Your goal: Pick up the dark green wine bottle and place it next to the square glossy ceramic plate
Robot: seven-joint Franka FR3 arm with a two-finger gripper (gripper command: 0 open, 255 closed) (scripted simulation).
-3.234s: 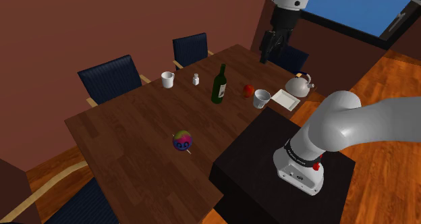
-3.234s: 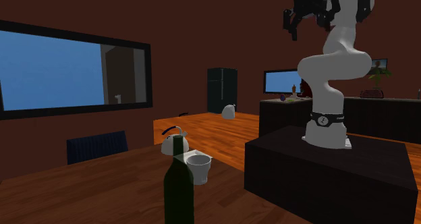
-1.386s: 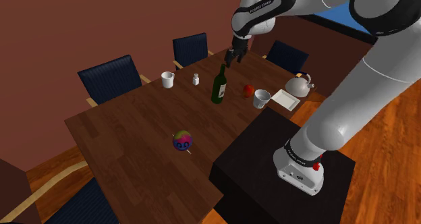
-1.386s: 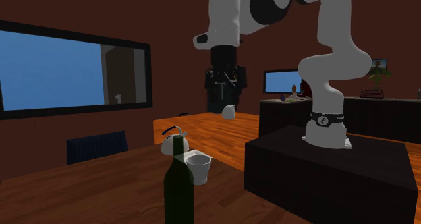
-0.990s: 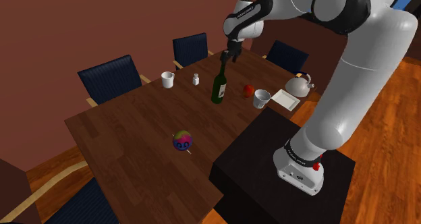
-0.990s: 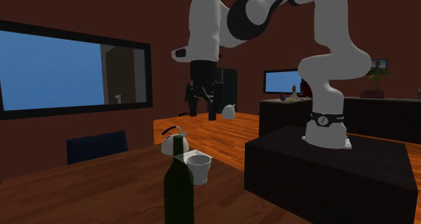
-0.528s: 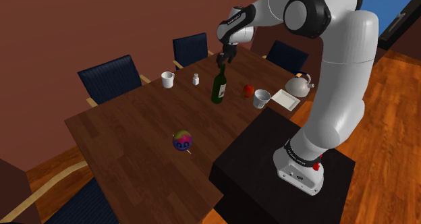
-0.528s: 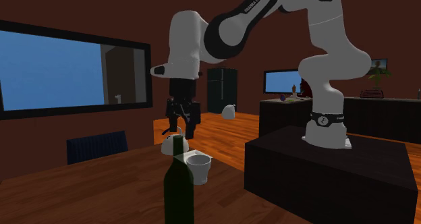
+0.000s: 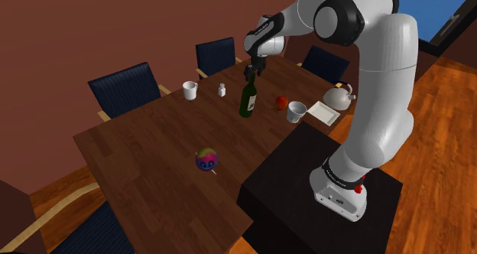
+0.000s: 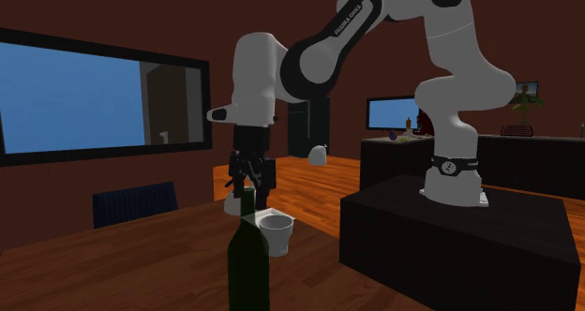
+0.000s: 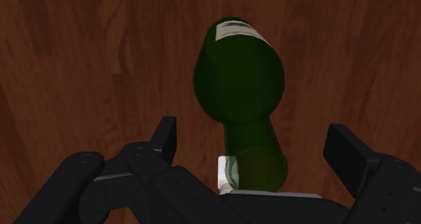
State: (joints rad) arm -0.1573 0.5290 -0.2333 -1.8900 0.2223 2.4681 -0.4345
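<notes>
The white arm's black claw (image 11: 251,145) hangs open directly over the dark green wine bottle (image 9: 248,99), its two fingers (image 11: 164,135) standing apart on either side of the bottle's neck without touching it. The bottle stands upright on the dark wooden surface (image 9: 145,149), a pale label on its side. In the shoulder view it sits between a small white shaker (image 9: 222,90) on the left and a red fruit (image 9: 281,102) on the right.

The square white plate (image 9: 324,113) lies well apart from the bottle, toward the shoulder view's right, near the edge of the surface closest to the black stand (image 9: 306,176). A white cup (image 9: 296,112) stands just beside the plate, and a pale kettle (image 9: 337,98) sits beyond it. A white mug (image 9: 189,90) stands left of the shaker, and a multicoloured ball (image 9: 206,160) rests alone nearer the camera. Dark blue chairs (image 9: 122,88) line the far side of the surface.

In the second exterior view the bottle fills the foreground, and the claw sits right at its mouth.
</notes>
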